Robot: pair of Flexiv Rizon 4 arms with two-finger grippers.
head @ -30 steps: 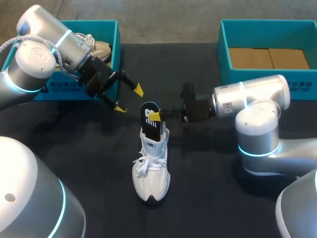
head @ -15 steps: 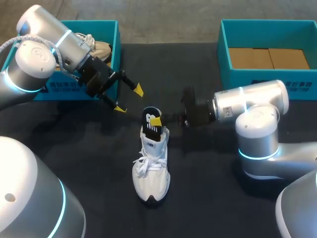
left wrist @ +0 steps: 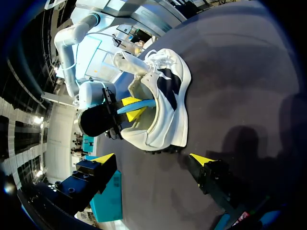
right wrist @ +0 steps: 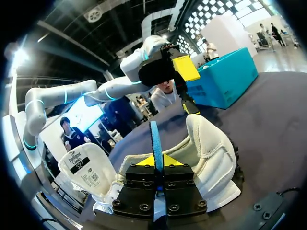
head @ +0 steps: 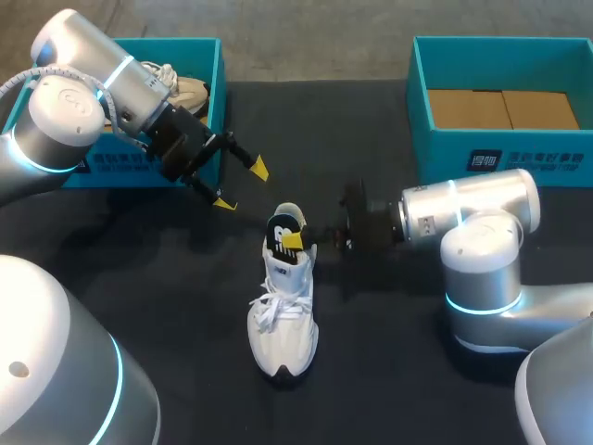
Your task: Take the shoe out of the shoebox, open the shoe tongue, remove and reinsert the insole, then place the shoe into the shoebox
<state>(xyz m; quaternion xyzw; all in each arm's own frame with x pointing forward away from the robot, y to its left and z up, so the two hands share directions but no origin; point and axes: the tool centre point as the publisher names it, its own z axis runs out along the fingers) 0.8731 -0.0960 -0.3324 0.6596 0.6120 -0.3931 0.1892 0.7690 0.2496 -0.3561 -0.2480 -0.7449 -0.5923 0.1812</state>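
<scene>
Standing on the dark, matte worktop (head: 389,389), the white, padded, laced shoe (head: 283,315) is entered at its heel opening by the right end effector (head: 293,239), clamped on the thin, flat insole (head: 281,232). The left end effector (head: 243,185) is spread, apart, beside the teal shoebox (head: 220,83). A printed label is borne on the tongue (right wrist: 88,172).

Lit evenly from overhead; soft shadow on dark desk (head: 389,371) beside right tool (head: 293,239); ceiling-lamp glare far beyond it.
</scene>
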